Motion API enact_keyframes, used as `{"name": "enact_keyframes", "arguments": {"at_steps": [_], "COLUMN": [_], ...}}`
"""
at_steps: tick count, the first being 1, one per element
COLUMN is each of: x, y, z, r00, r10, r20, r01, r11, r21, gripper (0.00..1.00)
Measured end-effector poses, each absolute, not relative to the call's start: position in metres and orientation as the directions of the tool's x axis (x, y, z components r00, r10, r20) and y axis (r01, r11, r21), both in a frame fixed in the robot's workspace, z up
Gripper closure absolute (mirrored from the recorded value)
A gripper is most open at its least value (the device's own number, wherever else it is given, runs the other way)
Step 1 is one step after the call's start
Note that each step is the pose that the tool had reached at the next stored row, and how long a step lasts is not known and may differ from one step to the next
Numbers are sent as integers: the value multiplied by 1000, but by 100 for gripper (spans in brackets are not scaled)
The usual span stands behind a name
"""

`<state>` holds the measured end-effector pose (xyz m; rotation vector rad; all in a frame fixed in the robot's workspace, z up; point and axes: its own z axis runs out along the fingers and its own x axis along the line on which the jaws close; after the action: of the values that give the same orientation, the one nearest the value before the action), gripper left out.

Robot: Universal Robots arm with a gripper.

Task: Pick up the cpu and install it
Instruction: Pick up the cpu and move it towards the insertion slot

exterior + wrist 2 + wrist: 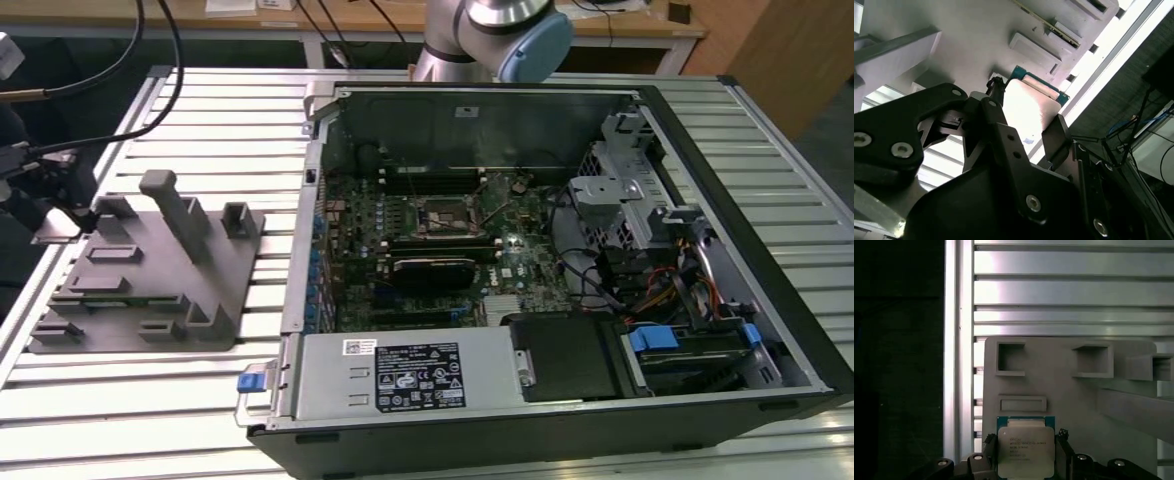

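Note:
The cpu (1025, 452), a small square chip with a silvery top and a green rim, is held above the grey fixture block (1064, 390) in both wrist views. My gripper (1025, 437) holds it, with one black finger (989, 442) against one edge and the other against the opposite edge. In the second wrist view the cpu (1030, 107) glares white between the same two fingers (1056, 135) of the gripper (1026, 105). In the exterior view the gripper (64, 213) is at the far left end of the fixture block (147, 275). The motherboard socket (442, 216) sits open inside the computer case.
The open computer case (747, 250) lies on a slatted metal table (200, 110) on the exterior view's right, with a power supply (400, 375) at its near side and drive cages and cables (627, 210) on its far right. Upright posts (167, 215) rise from the fixture block.

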<state>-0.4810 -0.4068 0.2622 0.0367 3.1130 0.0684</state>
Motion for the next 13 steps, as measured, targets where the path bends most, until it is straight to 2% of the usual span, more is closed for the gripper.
{"name": "enact_keyframes", "arguments": {"at_steps": [13], "x": [-481], "y": [-407], "z": [296], "r00": [-999], "r10": [24], "r20": [-27], "r01": [23], "r11": [999], "r21": [44], "gripper": [45]}}
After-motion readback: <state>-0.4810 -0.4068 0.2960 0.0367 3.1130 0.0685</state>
